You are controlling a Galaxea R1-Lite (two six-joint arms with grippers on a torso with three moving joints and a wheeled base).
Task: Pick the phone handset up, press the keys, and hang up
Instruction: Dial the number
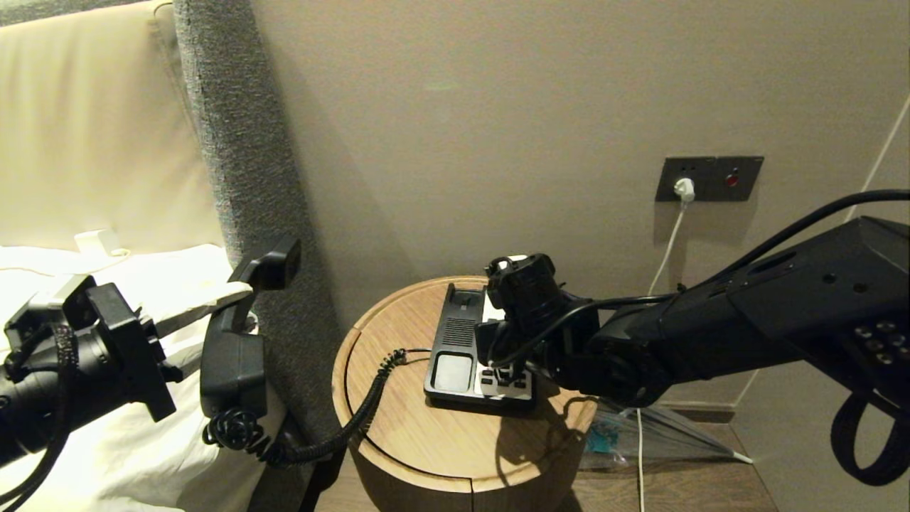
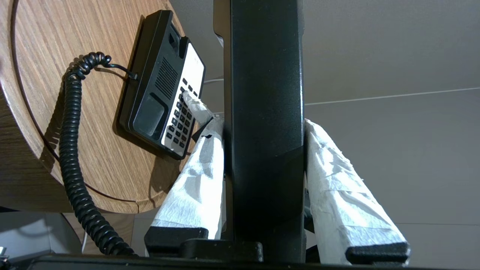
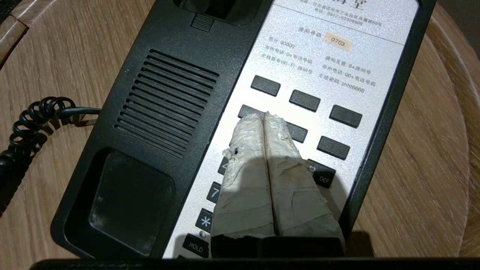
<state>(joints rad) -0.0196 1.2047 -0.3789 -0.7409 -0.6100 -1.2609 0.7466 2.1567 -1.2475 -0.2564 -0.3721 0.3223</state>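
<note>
Over bed, left claw (image 2: 262, 157) grasping phone handset (image 2: 264, 93); right claw (image 3: 264, 116) clenched, tips on keys (image 3: 303, 100).

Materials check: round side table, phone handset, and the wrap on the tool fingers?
Side table: looks like wood or wood veneer, matte, visible grain lines. Phone handset: black plastic, smooth semi-gloss, with a light streak along its edge. Right tool's fingers: wrapped in white crinkled tape or paper, fraying; exact material unclear.
</note>
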